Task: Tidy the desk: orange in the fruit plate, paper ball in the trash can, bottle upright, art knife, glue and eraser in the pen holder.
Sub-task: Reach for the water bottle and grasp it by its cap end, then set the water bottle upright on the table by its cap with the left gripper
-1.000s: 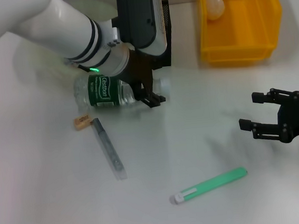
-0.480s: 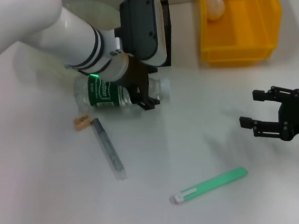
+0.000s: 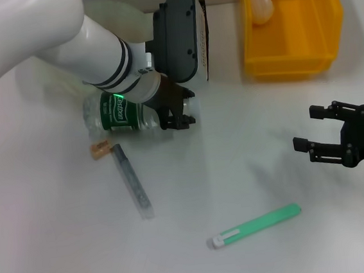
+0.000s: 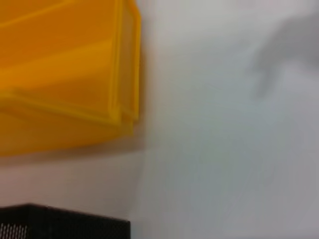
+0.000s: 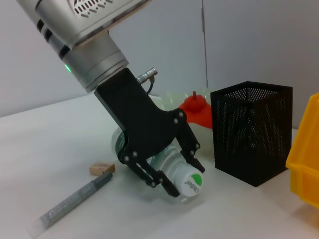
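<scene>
yellow trash can (image 3: 291, 32); black mesh pen holder (image 5: 251, 132); green-labelled bottle (image 3: 118, 111).

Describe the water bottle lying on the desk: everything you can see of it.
The bottle is clear plastic with a dark green label and a white cap carrying a green mark. It lies on its side on the white desk, cap end pointing to the right. The left end effector straddles its neck, fingers on either side just behind the cap. A tan eraser lies close by, apart from it.
</scene>
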### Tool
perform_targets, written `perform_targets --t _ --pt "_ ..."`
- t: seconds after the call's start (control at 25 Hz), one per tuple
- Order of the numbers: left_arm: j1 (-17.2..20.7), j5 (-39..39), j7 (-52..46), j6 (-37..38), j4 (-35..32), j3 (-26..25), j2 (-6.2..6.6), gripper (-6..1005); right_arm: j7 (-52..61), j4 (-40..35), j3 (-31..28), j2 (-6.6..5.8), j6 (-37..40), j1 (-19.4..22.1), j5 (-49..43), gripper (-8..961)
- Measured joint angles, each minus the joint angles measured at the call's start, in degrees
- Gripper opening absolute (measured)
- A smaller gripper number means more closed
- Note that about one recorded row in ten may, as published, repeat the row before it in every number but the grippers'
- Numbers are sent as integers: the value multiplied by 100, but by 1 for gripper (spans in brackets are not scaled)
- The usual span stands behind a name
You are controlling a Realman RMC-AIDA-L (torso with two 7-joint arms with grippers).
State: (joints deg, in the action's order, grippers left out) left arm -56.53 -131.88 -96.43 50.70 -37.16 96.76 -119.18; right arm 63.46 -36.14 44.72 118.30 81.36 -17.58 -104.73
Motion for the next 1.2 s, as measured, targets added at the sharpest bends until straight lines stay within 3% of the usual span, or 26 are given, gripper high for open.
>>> perform_targets --t 0.48,0.52,0.64,0.72,0.76,0.84,1.04,1.2 --pt "433 196 -551 755 -1107 -247 30 443 0 -1 -15 -10 24 -37 0 788" --pt "604 318 -618 995 -1362 -834 30 443 0 0 -15 -15 29 -42 -1 788" --pt "650 490 -617 1143 -1389 -1171 38 442 0 1 -16 -17 32 -48 -2 788" --pt "695 729 -587 1415 -1377 -1787 50 442 0 2 -16 -23 37 -54 -4 788" --pt "695 729 -587 1415 -1377 -1787 50 442 0 2 -16 -23 37 -54 -4 787" --pt "710 836 -569 1616 -1305 -2327 56 442 0 2 -16 -26 38 -59 -4 787" --pt "804 1045 -504 1888 -1205 -3063 77 441 0 2 -16 -27 40 -100 -4 787" --pt "934 1200 -436 2001 -1199 -3327 83 441 -1 2 -16 -27 48 -128 -4 787"
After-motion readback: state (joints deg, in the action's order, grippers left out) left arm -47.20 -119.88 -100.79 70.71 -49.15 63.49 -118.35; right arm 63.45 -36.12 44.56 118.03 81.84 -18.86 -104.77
